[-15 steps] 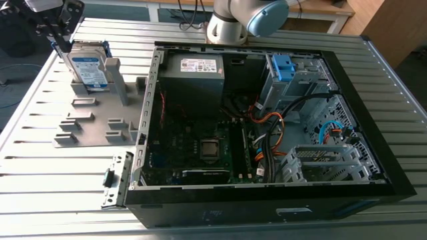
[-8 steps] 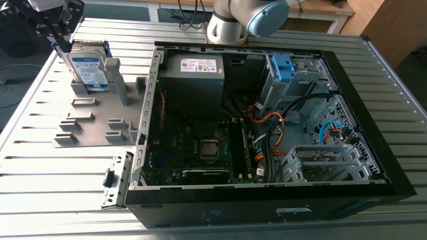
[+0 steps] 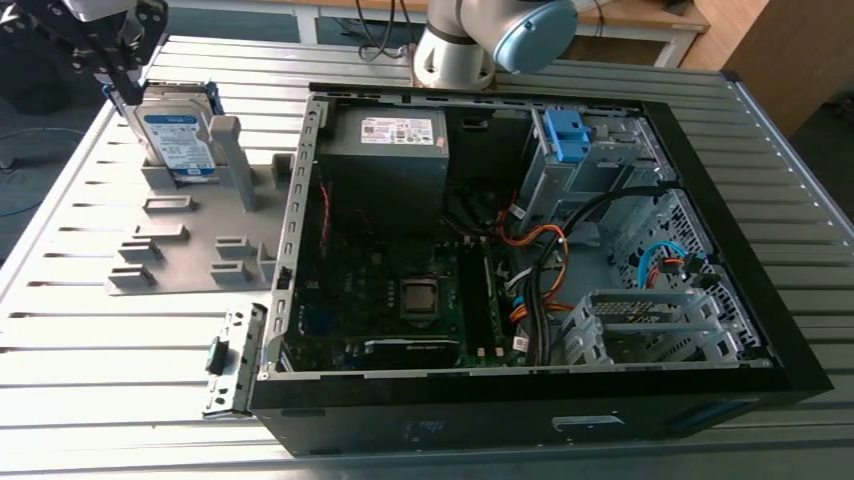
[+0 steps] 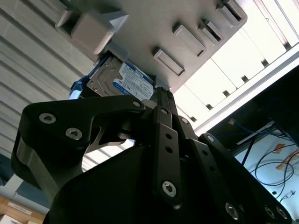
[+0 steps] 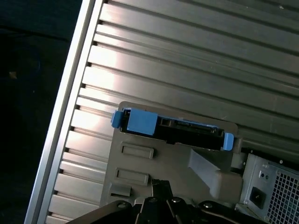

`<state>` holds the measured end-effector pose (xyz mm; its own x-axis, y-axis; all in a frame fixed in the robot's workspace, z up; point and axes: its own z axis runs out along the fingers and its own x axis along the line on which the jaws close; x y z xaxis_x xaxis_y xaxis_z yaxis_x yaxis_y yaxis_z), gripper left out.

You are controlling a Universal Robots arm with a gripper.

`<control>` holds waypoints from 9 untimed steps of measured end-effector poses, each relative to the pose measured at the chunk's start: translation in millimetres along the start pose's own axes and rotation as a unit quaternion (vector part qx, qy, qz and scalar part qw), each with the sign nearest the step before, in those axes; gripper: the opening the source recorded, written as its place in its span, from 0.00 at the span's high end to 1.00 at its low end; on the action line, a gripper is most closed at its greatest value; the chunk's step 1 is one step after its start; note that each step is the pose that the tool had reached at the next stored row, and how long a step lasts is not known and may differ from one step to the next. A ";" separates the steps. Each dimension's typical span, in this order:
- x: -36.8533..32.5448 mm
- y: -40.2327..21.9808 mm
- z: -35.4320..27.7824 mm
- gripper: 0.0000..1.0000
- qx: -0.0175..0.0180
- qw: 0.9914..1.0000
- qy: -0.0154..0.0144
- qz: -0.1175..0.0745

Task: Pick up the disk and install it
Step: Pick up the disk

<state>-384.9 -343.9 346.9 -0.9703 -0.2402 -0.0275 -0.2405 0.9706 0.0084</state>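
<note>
The disk [image 3: 180, 140] stands on edge in a grey holder [image 3: 174, 255] on the slatted table, at the exterior view's left of the open computer case. Its blue-and-white label [image 4: 133, 83] faces outward, and the blue bracket [image 5: 140, 122] runs along its upper edge. My gripper [image 3: 128, 92] hangs at the disk's far top corner, close beside it and holding nothing. Its black fingers look shut in both wrist views [image 4: 161, 93] [image 5: 158, 184], with the disk just beyond the tips.
The black computer case [image 3: 534, 425] lies open, with motherboard, cables and the grey power supply [image 3: 387, 150] [image 5: 271, 186] inside. A silver drive cage with a blue latch [image 3: 567, 135] sits at the case's far side. The arm's base [image 3: 461, 45] stands behind the case.
</note>
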 end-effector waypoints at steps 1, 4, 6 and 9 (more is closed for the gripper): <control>0.0 0.0 0.0 0.89 0.000 1.000 0.000 -0.003; 0.0 0.0 0.0 0.89 0.000 1.000 0.000 -0.012; 0.0 0.0 0.0 0.89 0.000 1.000 0.000 -0.017; 0.0 0.0 0.0 0.89 -0.001 1.000 0.000 -0.025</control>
<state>-384.9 -343.9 346.9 -0.9573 -0.2878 -0.0275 -0.2881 0.9576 0.0084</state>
